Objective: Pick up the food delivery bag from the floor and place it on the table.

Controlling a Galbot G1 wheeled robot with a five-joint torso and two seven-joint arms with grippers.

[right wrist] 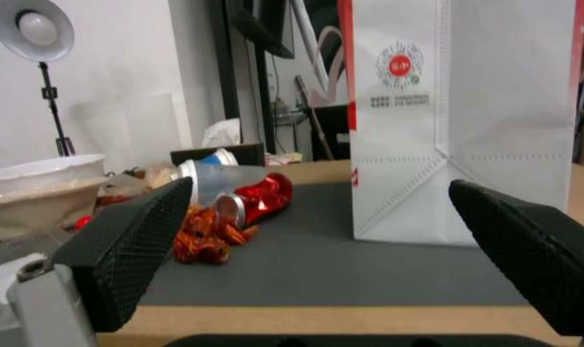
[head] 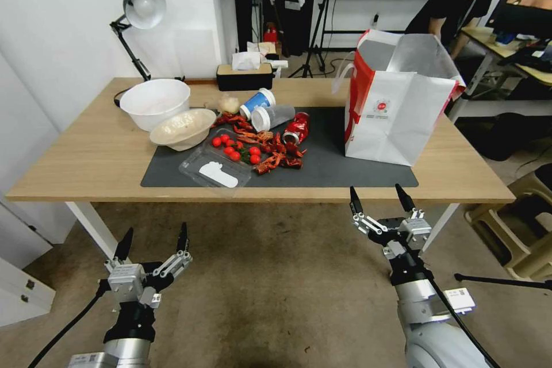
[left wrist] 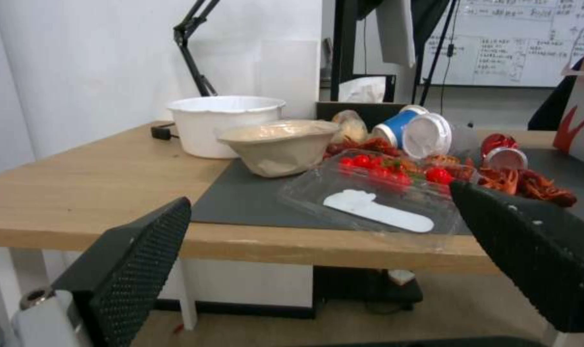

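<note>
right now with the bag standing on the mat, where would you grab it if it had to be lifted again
Probably by the white handle looping off the top rim of the food delivery bag, coming from above. The bag stands upright and open-mouthed on the table, and its thin paper walls look likely to crumple under a side squeeze.

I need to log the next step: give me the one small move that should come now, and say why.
Probably none beyond drawing the right gripper back: the food delivery bag stands upright on the dark mat of the table, free of both grippers. The right gripper is open just short of the table's front edge; the left gripper hangs open lower, over the floor.
</note>
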